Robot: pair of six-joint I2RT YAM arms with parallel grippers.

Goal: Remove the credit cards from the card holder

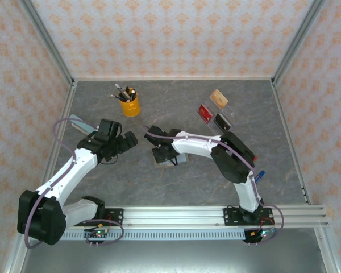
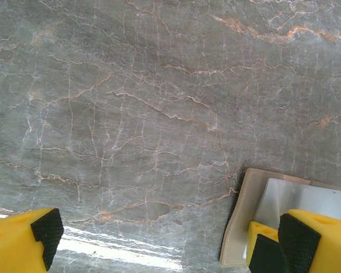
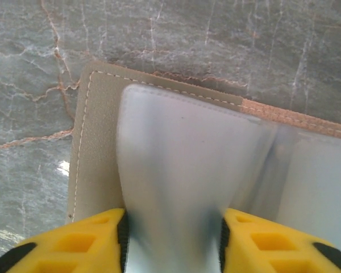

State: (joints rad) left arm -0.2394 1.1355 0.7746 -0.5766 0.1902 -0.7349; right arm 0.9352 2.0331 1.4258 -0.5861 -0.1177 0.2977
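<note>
My yellow fingers [image 2: 28, 239] spread wide above the grey veined table [image 2: 131, 114], card holder [image 2: 241, 222] corner flat beside one finger, pale lining showing

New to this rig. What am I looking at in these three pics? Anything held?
Two white robot arms are bolted at the near edge of a grey marbled table. The wide picture comes from a fixed camera above and behind them; the other two come from a camera on each wrist, its yellow fingers at the bottom. The right arm has its jaws shut on a pale inner flap of the open card holder. The left arm hovers beside it, jaws wide open, holding nothing. Farther back stand a yellow cup of pens, and a tan-orange card, a red card and a black card on what looks like a clear tray.
</note>
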